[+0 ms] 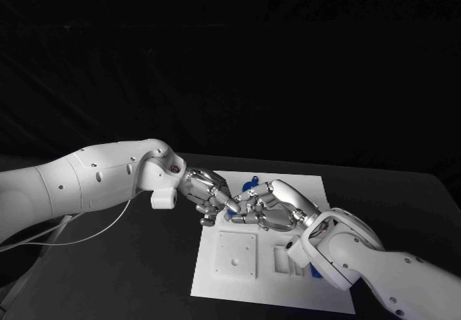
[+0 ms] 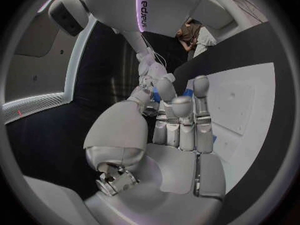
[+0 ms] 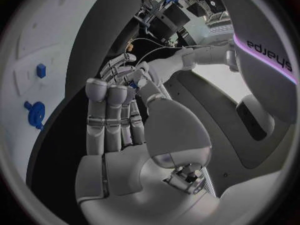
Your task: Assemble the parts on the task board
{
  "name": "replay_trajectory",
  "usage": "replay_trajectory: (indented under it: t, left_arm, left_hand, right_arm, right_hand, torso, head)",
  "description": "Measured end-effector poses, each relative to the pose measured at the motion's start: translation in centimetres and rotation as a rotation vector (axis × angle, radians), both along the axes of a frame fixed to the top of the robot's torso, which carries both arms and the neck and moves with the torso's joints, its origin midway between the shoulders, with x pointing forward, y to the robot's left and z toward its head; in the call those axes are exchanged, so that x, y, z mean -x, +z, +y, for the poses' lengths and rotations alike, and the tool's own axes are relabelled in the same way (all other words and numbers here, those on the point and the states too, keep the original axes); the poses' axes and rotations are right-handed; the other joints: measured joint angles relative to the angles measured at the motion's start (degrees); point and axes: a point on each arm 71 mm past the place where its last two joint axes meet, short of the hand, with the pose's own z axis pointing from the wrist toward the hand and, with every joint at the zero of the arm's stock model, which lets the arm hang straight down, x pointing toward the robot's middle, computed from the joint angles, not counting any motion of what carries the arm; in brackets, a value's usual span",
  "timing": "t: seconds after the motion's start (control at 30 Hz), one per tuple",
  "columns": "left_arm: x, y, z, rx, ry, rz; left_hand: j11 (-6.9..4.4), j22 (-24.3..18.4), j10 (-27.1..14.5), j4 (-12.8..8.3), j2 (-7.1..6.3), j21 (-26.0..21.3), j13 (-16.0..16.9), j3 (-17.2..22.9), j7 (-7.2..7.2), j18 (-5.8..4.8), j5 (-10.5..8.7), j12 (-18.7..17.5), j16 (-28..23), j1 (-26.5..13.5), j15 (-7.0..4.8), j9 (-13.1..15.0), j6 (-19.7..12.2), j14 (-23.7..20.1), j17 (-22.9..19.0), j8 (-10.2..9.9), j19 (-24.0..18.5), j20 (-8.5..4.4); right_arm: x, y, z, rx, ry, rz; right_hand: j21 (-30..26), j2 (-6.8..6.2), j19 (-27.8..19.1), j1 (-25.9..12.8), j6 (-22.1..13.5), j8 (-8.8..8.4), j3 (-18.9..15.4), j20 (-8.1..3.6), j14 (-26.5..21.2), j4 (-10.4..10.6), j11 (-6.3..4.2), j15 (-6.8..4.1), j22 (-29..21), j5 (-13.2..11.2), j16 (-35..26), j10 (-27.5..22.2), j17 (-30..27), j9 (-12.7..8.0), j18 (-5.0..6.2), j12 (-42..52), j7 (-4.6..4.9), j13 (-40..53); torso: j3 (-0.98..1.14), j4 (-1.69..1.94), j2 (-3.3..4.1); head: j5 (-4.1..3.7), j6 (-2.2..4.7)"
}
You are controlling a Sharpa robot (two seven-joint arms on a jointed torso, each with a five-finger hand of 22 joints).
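**Two hands meeting on one blue part above the board**

Between the fingertips I see a small blue part [image 1: 234, 209], raised over the upper half of the white task board [image 1: 230, 280]. My left hand [image 1: 204, 192] and right hand [image 1: 272, 208] both have their fingers drawn in around it and touch each other there; which of them truly bears it I cannot tell. Another blue part [image 1: 252, 181] stands on the board's far edge. In the right wrist view, two more blue parts [image 3: 35, 114] sit on the board.
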Motion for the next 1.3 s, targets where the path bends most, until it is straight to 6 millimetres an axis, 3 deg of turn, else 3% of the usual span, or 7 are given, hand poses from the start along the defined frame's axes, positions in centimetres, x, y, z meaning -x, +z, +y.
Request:
replay_trajectory:
  t: [0.7, 1.3]
  left_arm:
    - [0.23, -0.15, 0.07, -0.024, -0.028, 0.014]
    - [0.18, -0.19, 0.02, -0.031, -0.028, 0.013]
  left_hand:
    - [0.21, 0.0, -0.2, 0.0, -0.16, 0.0, 0.0, 0.0, -0.02, 0.0, 0.23, 0.0, 0.0, 0.2, 0.18, 0.0, -0.2, -0.2, 0.0, 0.0, 0.0, 0.0]
    - [0.21, 0.0, -0.2, 0.0, -0.02, 0.0, 0.0, 0.0, 0.0, 0.0, -0.33, -0.2, -0.1, 0.3, 0.24, -1.1, -0.4, -0.2, -0.7, 0.1, 0.0, 0.0]
  right_arm:
    - [0.02, -0.21, -0.08, 0.017, 0.024, 0.004]
    - [-0.01, -0.22, -0.04, 0.02, 0.017, -0.001]
  right_hand:
    - [0.7, 0.71, -0.2, -0.7, 3.6, -0.31, 2.7, -0.21, 0.0, 0.2, -0.41, 0.0, 0.0, -2.5, 0.0, -0.4, 0.0, 0.1, 0.0, 0.0, -1.05, 0.2]
    - [1.7, 1.29, -0.2, -0.2, 5.0, -0.15, 2.7, -0.21, 0.2, 0.2, -0.93, -0.18, 0.0, -4.4, 0.0, 0.1, 0.1, 0.1, 0.0, 0.0, -0.92, 0.2]
  torso:
    - [0.04, -0.04, 0.0]
    - [-0.01, 0.0, -0.02]
  head:
    - [-0.03, -0.2]
    - [-0.14, -0.23]
